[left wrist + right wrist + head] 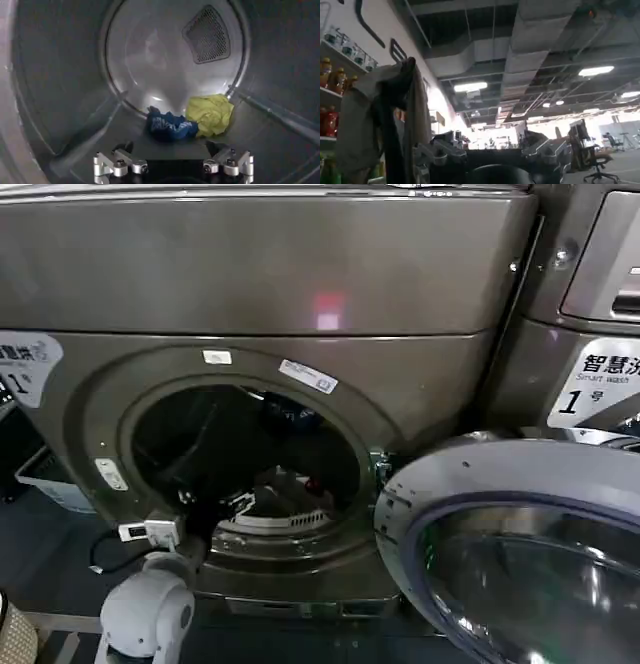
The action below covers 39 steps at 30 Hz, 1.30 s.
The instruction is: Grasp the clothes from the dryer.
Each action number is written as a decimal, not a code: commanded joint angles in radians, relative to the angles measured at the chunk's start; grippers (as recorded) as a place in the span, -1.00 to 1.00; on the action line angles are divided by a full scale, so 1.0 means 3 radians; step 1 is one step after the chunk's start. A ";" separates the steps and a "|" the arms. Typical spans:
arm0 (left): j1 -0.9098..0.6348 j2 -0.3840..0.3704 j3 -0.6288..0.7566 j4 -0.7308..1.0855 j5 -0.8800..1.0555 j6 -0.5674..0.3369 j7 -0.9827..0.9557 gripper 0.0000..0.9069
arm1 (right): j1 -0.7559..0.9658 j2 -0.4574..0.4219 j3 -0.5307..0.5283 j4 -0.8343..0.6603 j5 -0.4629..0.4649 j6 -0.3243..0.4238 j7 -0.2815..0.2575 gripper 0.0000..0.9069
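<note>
Inside the drum of the large bronze-grey front-loading dryer, at the foot of the perforated back wall, lay two small soft garments of the clothes: a crumpled dark blue one and, touching it on one side, a bunched yellow-green one. Both rested on the drum floor where it met the back plate, below a dark mesh vent. A raised metal drum paddle ran along the drum wall near the blue garment.

In the head view the dryer's round porthole stood open, and its grey-rimmed glass door was swung out to the lower right corner of that view. A white label marked "1" sat on the front panel at the left edge.

The robot's left arm reached up from below the porthole's lower left rim and into the opening. The left gripper sat just inside the drum, pointed at the two garments, fingers spread wide apart and holding nothing, clear of the cloth.

The right gripper was raised and pointed toward the ceiling; a grey and dark cloth hung draped beside it, but whether its fingers gripped that cloth I could not tell.
</note>
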 commanded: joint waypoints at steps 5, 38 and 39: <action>-0.0009 -0.0007 0.0005 0.0017 -0.0001 0.0163 0.0002 1.00 | -0.0008 0.0006 0.0013 0.0000 0.0001 0.0005 0.0001 1.00; -0.1408 0.0165 0.0167 0.1202 0.4359 -0.1887 0.3703 1.00 | -0.0109 0.0160 0.0007 0.0019 0.0049 0.0144 -0.0035 1.00; -0.1430 0.0162 0.0156 0.1218 0.4441 -0.2069 0.3783 1.00 | -0.0108 0.0170 0.0003 0.0023 0.0050 0.0147 -0.0035 1.00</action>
